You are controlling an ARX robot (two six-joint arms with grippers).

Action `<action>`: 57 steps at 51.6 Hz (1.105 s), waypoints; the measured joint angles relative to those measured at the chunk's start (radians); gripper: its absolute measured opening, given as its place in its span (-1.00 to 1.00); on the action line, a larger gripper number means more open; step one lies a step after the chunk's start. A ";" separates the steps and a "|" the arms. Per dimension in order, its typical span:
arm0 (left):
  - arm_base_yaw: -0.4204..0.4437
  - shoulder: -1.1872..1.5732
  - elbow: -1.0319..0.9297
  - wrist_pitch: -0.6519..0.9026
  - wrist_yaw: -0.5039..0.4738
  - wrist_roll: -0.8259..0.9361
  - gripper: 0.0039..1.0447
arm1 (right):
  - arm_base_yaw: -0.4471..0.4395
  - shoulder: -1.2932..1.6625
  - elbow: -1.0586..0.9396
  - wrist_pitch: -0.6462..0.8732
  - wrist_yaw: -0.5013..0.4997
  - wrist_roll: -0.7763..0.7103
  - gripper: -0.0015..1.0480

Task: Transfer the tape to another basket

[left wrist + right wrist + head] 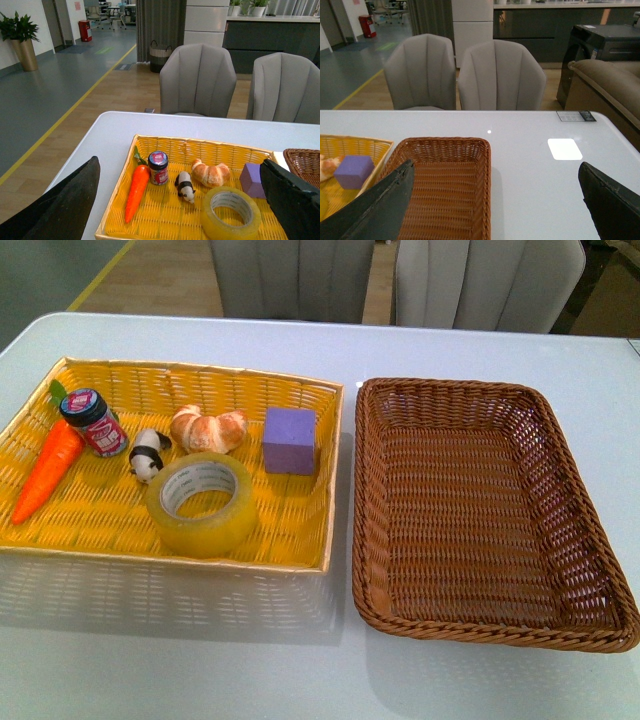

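Observation:
The tape (pixel 202 503), a thick yellowish translucent roll with a white core, lies flat in the front of the yellow basket (pixel 300 395). It also shows in the left wrist view (pixel 231 212). The dark brown wicker basket (pixel 480 625) stands empty to the right of it and shows in the right wrist view (pixel 445 145) too. Neither arm shows in the front view. My left gripper (pixel 182 200) is open, held in front of the yellow basket. My right gripper (pixel 495 200) is open and empty, in front of the brown basket's right rim.
The yellow basket also holds a toy carrot (pixel 47 470), a small jar (pixel 95 422), a panda figure (pixel 147 454), a croissant (pixel 208 429) and a purple cube (pixel 290 440). Grey chairs (pixel 295 275) stand beyond the white table (pixel 180 660).

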 joint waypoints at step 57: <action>-0.153 2.049 0.869 0.378 -0.032 -0.140 0.83 | 0.000 -0.001 0.000 0.000 -0.001 0.000 0.83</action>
